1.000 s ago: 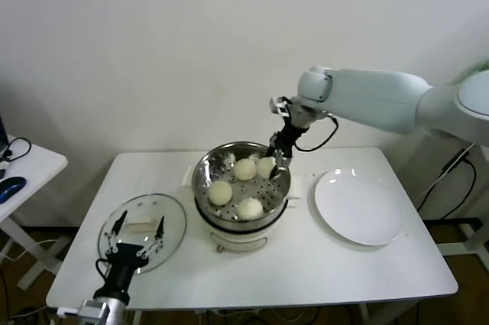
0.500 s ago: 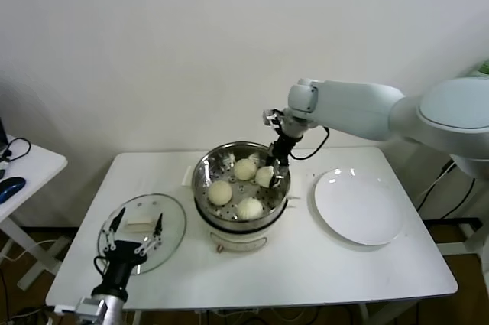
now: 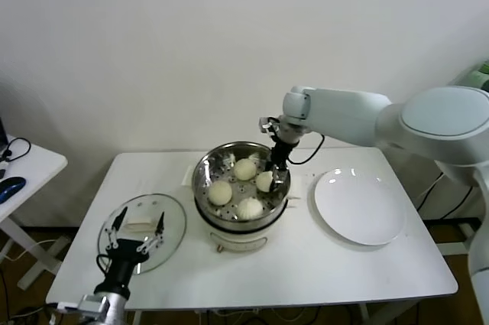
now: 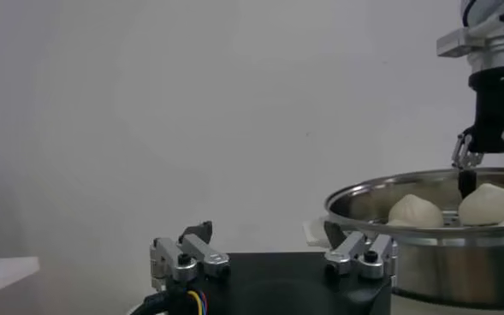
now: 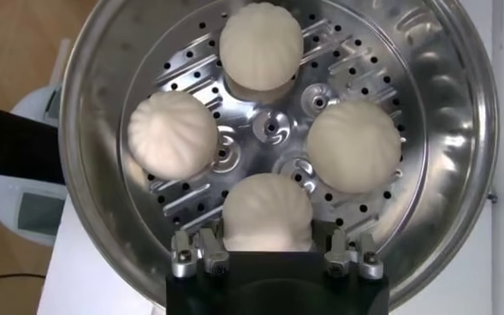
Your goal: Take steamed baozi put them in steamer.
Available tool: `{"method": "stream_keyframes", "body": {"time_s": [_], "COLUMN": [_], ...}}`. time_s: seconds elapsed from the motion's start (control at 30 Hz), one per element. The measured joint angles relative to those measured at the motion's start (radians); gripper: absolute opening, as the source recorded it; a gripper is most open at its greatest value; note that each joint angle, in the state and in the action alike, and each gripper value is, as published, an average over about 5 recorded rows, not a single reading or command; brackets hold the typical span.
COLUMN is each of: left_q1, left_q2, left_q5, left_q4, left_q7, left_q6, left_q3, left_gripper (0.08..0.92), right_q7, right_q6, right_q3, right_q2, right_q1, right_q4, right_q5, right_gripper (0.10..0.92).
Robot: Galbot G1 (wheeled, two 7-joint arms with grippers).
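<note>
Holding the last steamed baozi (image 3: pixel 264 180) inside the steamer (image 3: pixel 205 195), down at the right side of the basket, with the right gripper (image 3: pixel 276 174) clamped on it from above. In the right wrist view, seeing that bun (image 5: pixel 267 214) pinched between the fingers (image 5: pixel 344 255), sitting on or just over the perforated floor; contact with the floor not possible to tell.

Judging the task nearly finished: three other buns already resting in the basket, one at the far side (image 3: pixel 245 169), one at the left (image 3: pixel 220 192), one at the near side (image 3: pixel 250 208). White plate (image 3: pixel 359 207) lying to the right of the steamer with nothing on it. Remaining, by the look of it: letting go of the fourth bun and lifting the arm clear of the rim without dragging the soft dough.

Waiting near the front left corner with the left gripper (image 3: pixel 137 236), fingers spread apart and holding nothing, hovering over the near edge of the glass lid (image 3: pixel 145 214), which is lying flat on the table (image 3: pixel 306 264).

Working on a white table set against a plain pale wall. Showing part of a second white table (image 3: pixel 30 163) at the far left, carrying a dark mouse (image 3: pixel 11 187) and a cable.
</note>
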Motion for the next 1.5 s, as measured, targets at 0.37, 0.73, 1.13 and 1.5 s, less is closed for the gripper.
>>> {"method": "stream_keyframes", "body": {"time_s": [0.37,0.73,1.13,1.5], "left_q1": [-0.006,-0.004,-0.016,-0.043], "left_q2": [0.000,0.000,-0.001,-0.006], "left_q5": [0.004,0.011,0.027,0.067], "left_q4": [0.002,0.000,-0.010,0.004], "left_q7": [-0.001,-0.002,-0.006,-0.014], "left_q6": [0.004,0.005,0.018,0.017], "left_q3": [0.007,0.008,0.013,0.025], "left_gripper": [0.823,0.823,0.823,0.823], "right_q7": [-0.001,-0.016,-0.014,0.114], "right_q6": [0.008,0.005,-0.004,-0.014], "right_q3": [0.006,0.007,0.027,0.178], "right_q2": [0.010,-0.001,-0.046,-0.243], "right_q1": [-0.017,0.001,0.059,0.068], "right_q4": [-0.015,0.003,0.059,0.216], "right_q5": [-0.009,0.003,0.032,0.008], "right_gripper": [0.771,0.823,0.823,0.823]}}
